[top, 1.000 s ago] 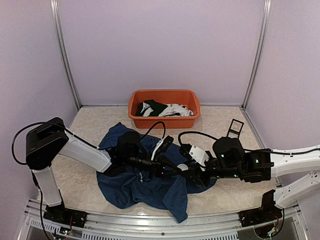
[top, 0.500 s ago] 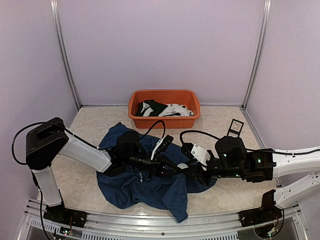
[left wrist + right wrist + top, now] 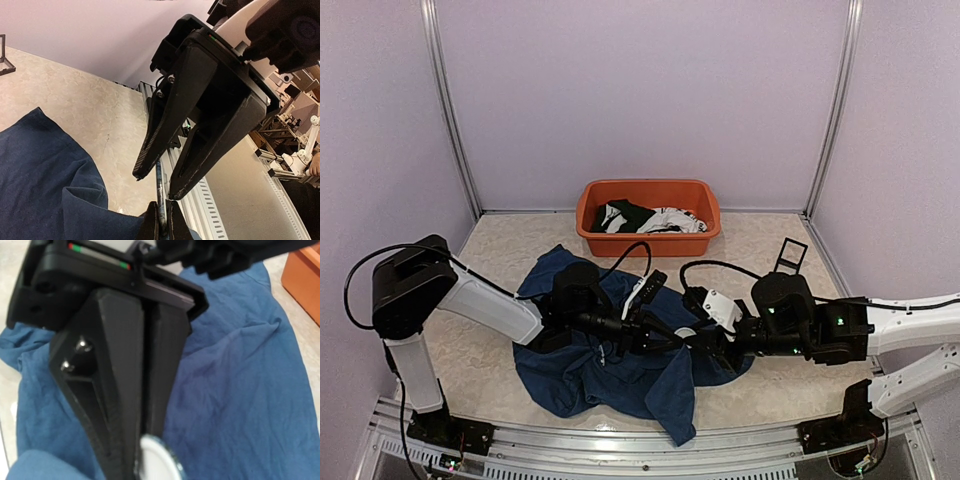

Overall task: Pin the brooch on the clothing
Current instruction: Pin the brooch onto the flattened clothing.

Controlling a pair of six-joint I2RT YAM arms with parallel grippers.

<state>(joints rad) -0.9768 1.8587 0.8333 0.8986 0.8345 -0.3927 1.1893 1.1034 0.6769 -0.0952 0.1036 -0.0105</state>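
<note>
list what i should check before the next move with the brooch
1. left claw shut on brooch: ok
2. right claw jaws apart, either side of the brooch's edge: ok
3. T-shirt lying under both claws: ok
4. brooch ready to pierce, its back hidden: cannot tell
5. orange tub away from both arms: ok

Both arms are showing white shells over black joint housings. The left arm is carrying a bulky black block at its shoulder, and the right arm is glowing with small green lights. Black cables are looping along each. The left end effector is displaying matte black tapered fingers, two silver screws and a red-and-green strip. The right end effector is showing the same wedge-shaped black.
</note>
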